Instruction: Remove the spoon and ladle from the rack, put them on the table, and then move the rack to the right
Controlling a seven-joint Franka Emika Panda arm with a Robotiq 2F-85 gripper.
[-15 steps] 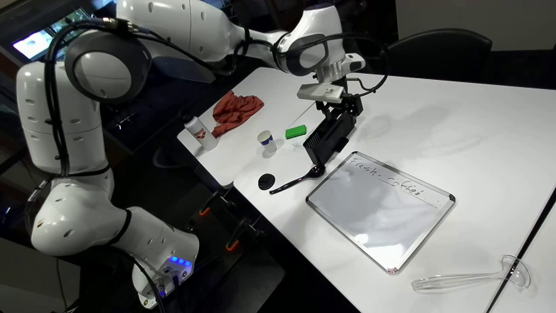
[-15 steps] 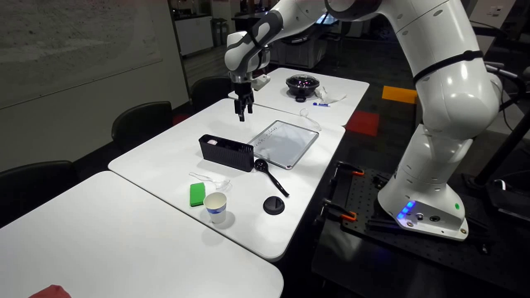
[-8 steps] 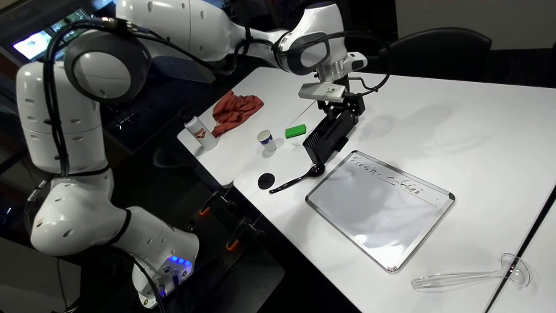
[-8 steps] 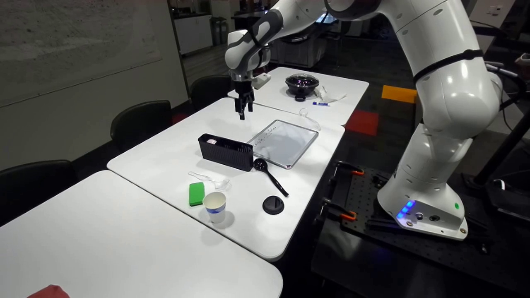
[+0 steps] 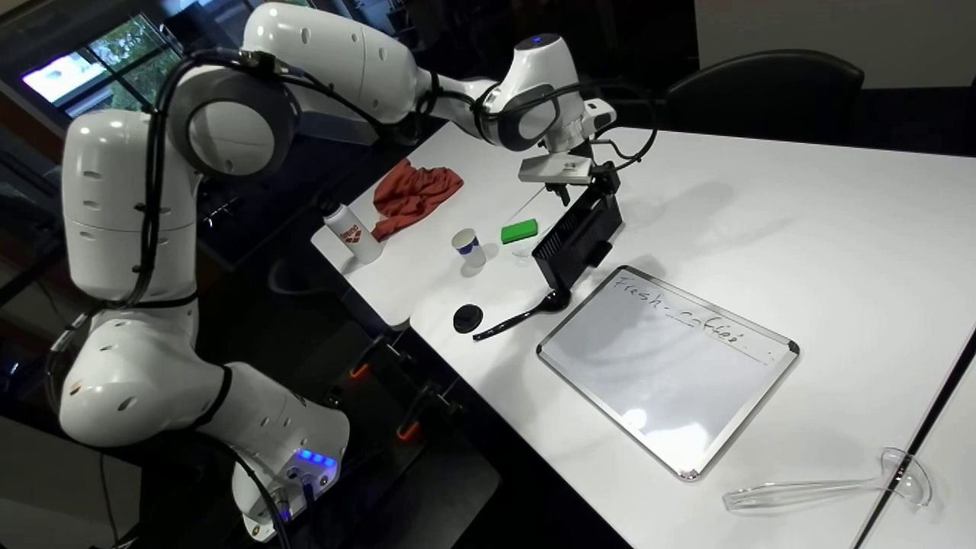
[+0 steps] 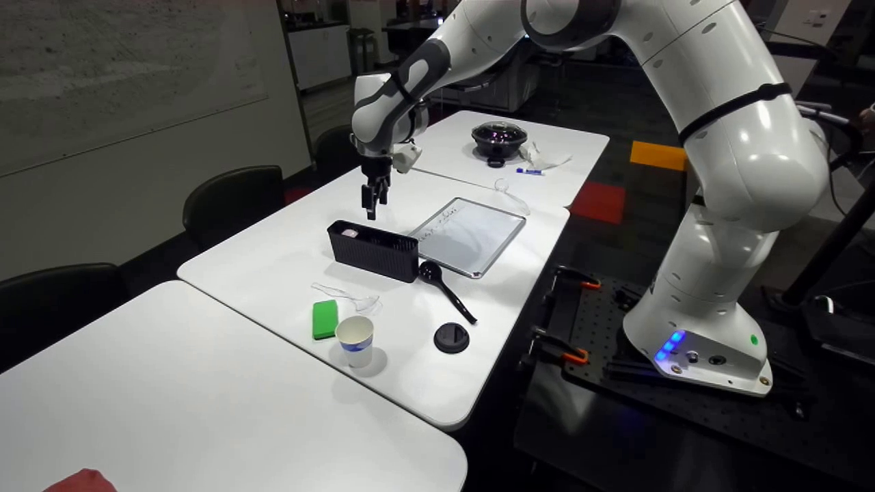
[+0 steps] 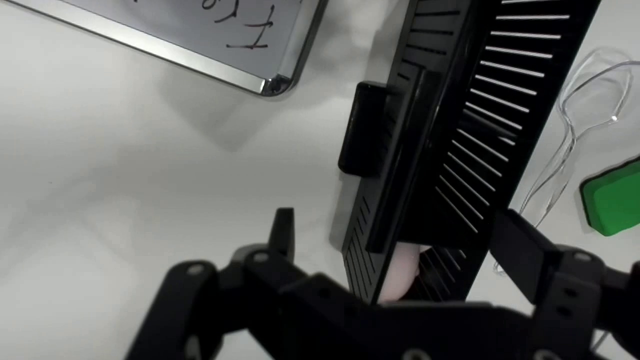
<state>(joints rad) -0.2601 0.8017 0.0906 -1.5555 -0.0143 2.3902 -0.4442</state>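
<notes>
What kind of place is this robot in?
Probably an office or a lab: a big robot arm stands beside a white table, black chairs stand along the opposite side, and a whiteboard with writing lies on top.

Background dim; you get glare on the flat white grey-rimmed board (image 5: 669,374), black two-fingered gripper (image 7: 395,230) blurry in wrist view.
</notes>
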